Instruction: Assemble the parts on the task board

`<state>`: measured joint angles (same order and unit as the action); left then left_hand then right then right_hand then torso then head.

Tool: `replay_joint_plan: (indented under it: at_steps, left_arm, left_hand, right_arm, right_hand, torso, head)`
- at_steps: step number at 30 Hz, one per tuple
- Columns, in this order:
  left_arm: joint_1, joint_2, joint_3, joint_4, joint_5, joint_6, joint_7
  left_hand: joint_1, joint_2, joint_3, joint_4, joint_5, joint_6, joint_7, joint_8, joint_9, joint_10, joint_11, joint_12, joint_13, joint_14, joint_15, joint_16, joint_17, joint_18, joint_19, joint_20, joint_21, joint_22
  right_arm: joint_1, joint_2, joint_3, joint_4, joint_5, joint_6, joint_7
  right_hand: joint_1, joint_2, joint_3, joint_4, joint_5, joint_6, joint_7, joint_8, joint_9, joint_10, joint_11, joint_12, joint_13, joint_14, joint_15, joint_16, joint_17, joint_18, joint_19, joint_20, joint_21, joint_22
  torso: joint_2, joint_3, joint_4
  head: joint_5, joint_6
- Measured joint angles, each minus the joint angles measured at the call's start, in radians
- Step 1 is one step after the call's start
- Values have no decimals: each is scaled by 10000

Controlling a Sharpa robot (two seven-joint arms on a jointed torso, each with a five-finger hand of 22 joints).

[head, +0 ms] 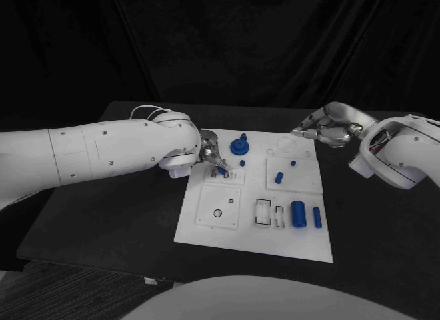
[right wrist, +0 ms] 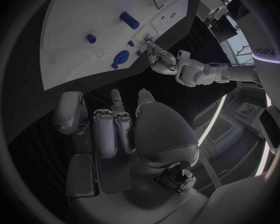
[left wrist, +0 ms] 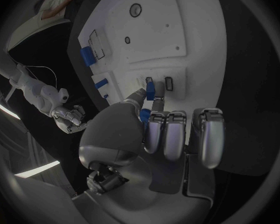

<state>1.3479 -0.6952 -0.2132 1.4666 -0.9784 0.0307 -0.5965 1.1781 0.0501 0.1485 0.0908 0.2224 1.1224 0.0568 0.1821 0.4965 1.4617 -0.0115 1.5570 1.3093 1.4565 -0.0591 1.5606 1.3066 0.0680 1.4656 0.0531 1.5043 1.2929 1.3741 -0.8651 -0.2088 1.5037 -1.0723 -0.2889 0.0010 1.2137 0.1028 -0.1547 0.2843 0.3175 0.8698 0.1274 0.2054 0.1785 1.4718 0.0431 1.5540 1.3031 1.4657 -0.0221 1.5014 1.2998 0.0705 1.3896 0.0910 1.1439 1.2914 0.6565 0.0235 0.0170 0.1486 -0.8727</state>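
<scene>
The white task board lies in the middle of the black table. My left hand hovers over the board's far-left part and pinches a small blue part between thumb and finger. In the left wrist view this blue part stands at a pair of small rectangular slots. My right hand hangs above the board's far right corner, fingers curled in with nothing in them; the right wrist view shows the same hand. A blue knob stands on the board just beyond the left hand.
Loose on the board are a large blue cylinder, a thinner blue pin beside it, and a small blue peg. Two open rectangular pockets sit left of the cylinder. A square plate with a ring lies at the near left.
</scene>
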Motion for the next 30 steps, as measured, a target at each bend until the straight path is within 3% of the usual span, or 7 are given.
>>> replay_joint_plan:
  at_steps: [13,22,24,26,30]
  left_arm:
    - [-16,-53,0,110,-438,-558,221]
    - [-207,-31,0,89,-600,-558,258]
    - [-241,-38,-4,103,-662,-556,262]
    - [-264,-60,-4,114,-714,-556,264]
    - [-283,-96,0,126,-805,-555,273]
  left_hand:
    - [-1,0,68,68,0,16,-16,0,1,-5,-29,0,0,0,0,0,0,0,0,-1,0,0]
    - [-3,2,123,124,0,16,-16,0,2,-6,-28,0,0,0,0,0,0,-1,0,-1,0,0]
    - [-108,107,123,124,0,16,-16,0,2,-6,-29,0,0,0,0,0,0,0,0,-1,0,0]
    - [-106,105,123,124,0,16,-16,0,5,-6,-29,0,0,0,0,0,0,0,0,-1,0,0]
    - [-106,105,123,125,0,16,-16,0,137,-6,-29,0,0,0,0,0,0,0,1,-1,0,0]
  right_arm:
    - [-38,-4,0,-7,0,10,-34]
    - [-49,-5,0,-32,0,22,-69]
    - [-51,-5,0,-33,0,26,-78]
    - [-52,-5,0,-33,0,29,-88]
    - [-55,-5,0,-38,0,38,-110]
  right_hand:
    - [117,116,0,0,0,-35,34,0,-3,0,0,-1,0,0,0,-2,0,0,-4,-2,-67,0]
    - [118,115,0,-1,2,-35,34,0,-7,0,0,-2,0,0,0,-116,0,1,-54,-50,-73,0]
    - [119,115,0,-1,2,-35,35,0,-7,0,0,-3,0,0,0,-117,0,2,-55,-50,-193,0]
    - [234,0,0,-1,3,-35,34,0,-8,0,0,-3,1,0,1,-117,0,2,-56,-50,-193,0]
    - [236,-1,-1,-1,51,-35,34,0,-10,0,0,-21,1,0,1,-229,0,2,-107,-1,-269,0]
  torso:
    - [-7,-1,1]
    - [-13,23,-11]
    - [-14,28,-12]
    - [-14,28,-14]
    - [-13,28,-15]
  head:
    - [54,0]
    - [78,0]
    - [44,0]
    - [10,0]
    - [-28,0]
